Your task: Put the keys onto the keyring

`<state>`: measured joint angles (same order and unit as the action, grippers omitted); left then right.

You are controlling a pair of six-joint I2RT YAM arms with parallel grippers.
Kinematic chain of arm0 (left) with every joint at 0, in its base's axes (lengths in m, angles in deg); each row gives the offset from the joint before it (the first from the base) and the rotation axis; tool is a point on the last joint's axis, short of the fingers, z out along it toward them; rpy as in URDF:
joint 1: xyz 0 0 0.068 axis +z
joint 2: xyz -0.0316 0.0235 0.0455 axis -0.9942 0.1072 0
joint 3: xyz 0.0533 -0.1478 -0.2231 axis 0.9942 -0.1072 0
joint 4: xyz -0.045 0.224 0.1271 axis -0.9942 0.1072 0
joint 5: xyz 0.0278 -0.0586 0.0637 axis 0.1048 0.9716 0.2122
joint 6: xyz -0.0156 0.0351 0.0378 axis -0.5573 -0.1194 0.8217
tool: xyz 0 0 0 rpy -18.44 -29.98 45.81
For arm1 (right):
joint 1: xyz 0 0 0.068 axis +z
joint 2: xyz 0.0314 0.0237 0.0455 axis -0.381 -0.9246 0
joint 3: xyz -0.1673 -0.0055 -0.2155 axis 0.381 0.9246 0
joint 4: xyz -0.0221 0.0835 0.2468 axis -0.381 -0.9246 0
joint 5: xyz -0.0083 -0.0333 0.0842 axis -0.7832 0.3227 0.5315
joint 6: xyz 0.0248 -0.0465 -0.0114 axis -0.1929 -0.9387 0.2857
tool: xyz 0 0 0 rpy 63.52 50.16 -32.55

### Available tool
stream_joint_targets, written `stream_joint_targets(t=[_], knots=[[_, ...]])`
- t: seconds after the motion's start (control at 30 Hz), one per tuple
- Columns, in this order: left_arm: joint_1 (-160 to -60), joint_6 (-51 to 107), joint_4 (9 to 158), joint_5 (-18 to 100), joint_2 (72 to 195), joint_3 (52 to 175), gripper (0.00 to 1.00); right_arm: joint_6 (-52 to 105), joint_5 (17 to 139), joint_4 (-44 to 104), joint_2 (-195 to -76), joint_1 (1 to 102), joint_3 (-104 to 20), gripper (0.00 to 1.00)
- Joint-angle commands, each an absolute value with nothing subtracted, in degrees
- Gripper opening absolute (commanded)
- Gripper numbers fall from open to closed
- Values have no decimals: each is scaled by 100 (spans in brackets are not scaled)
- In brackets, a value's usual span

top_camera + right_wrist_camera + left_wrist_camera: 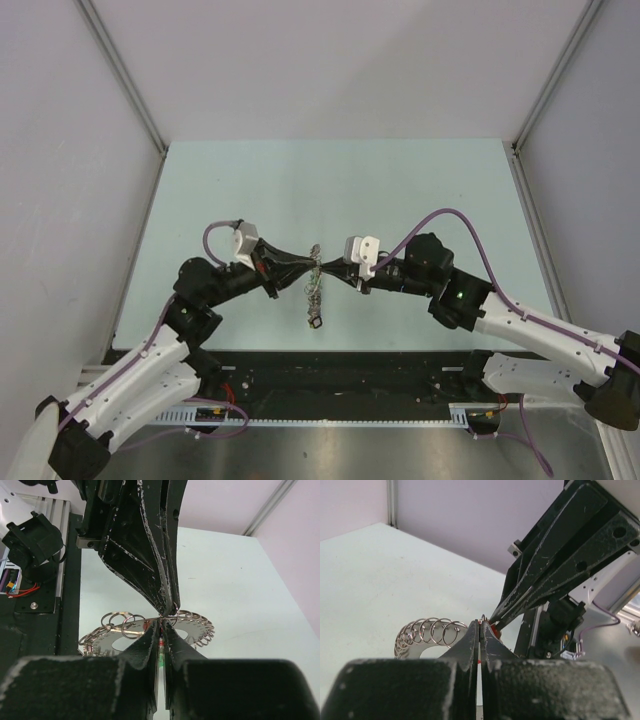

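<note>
Keyring is at mid-width of the table, closer to the near edge than the far. From above it is edge-on, running near to far; it is held above the surface. Left gripper reaches in from the left and right gripper from the right. Their tips meet at the ring's far half, with the ring between them. Its near end trails toward the arm bases.

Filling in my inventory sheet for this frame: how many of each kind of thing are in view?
Grippers: 2 (left gripper, right gripper)
Keyring: 1
Red-tagged key: 1
Table: 1
Total: 5
</note>
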<state>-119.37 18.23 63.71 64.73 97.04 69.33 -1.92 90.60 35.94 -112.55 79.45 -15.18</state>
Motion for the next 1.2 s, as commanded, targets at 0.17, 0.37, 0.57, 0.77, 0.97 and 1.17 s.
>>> stream_joint_targets(t=[0.17,0.37,0.57,0.77,0.97,1.17], knots=[[-12005,1277,4436,5729,9441,6648,0,-13,8971,3427,-11201,8049,-1712,17],[-12005,1145,4076,5571,9449,6490,0,110,9006,3409,-11148,8040,-1712,28],[-12005,1075,3838,5632,9581,6454,0,224,9033,3400,-11104,8049,-1721,34],[-12006,1127,3741,5641,9590,6402,0,689,8454,3453,-10937,8040,-1712,38],[-12005,1207,3688,5711,9616,6366,0,1892,7884,3768,-10805,8032,-1721,41],[-12005,1286,3451,5782,9643,6261,0,4265,7029,3823,-10796,7953,-1721,51]])
